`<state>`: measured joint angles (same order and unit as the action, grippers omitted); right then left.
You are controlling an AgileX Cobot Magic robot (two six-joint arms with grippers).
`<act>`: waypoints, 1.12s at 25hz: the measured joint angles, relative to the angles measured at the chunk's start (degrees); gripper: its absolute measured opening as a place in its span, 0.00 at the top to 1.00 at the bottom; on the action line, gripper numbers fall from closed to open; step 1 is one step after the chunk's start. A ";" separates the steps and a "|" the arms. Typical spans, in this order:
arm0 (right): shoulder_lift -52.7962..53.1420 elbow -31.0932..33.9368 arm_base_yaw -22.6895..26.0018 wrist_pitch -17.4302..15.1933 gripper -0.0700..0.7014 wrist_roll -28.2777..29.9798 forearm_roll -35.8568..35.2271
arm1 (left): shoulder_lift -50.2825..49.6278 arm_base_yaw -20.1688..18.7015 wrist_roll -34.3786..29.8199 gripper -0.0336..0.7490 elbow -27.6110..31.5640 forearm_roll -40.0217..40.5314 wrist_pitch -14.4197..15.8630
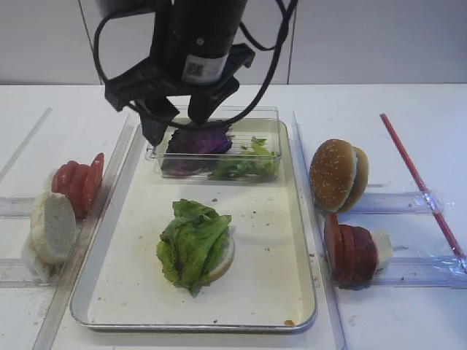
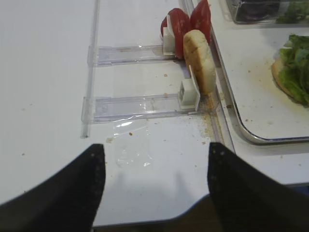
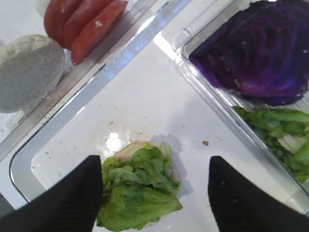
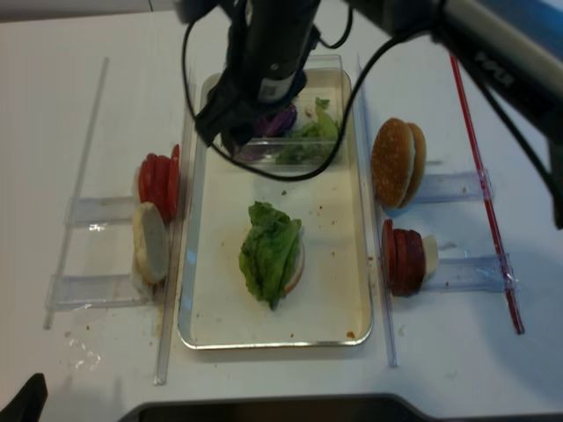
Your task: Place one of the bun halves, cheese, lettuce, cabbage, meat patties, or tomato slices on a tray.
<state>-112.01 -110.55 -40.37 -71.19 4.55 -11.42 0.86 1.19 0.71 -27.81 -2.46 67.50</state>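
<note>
Above the tray (image 1: 131, 240), the right tool (image 1: 179, 120) hangs released, lettuce (image 1: 191, 242) already laid on a bun half (image 1: 225, 261), ready for cabbage (image 1: 198, 140).

Looks like a robotics lab bench set up as a fake burger station, not a real kitchen. Plain white table (image 1: 408, 102) against a bare pale wall, a black cabled robot arm (image 1: 197, 44) overhead, and food lined up in clear acrylic holders (image 2: 140, 106) beside a metal tray (image 1: 292, 321). No stove, sink or dishes in view.
</note>
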 joint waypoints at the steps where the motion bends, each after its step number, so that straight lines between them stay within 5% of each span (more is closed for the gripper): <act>1: 0.81 0.00 0.91 0.00 0.28 -0.10 0.00 | 0.00 0.00 0.00 0.42 0.00 0.00 0.00; 15: 5.75 0.21 14.34 -0.36 0.29 -0.11 0.14 | 0.00 0.00 0.03 0.42 0.00 0.00 0.00; 28: 17.48 21.22 26.56 -0.36 0.29 1.10 4.06 | 0.00 0.00 0.03 0.42 0.00 0.00 0.00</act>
<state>-94.53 -89.33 -13.81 -71.56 5.65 -7.35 0.86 1.19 0.74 -27.81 -2.46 67.50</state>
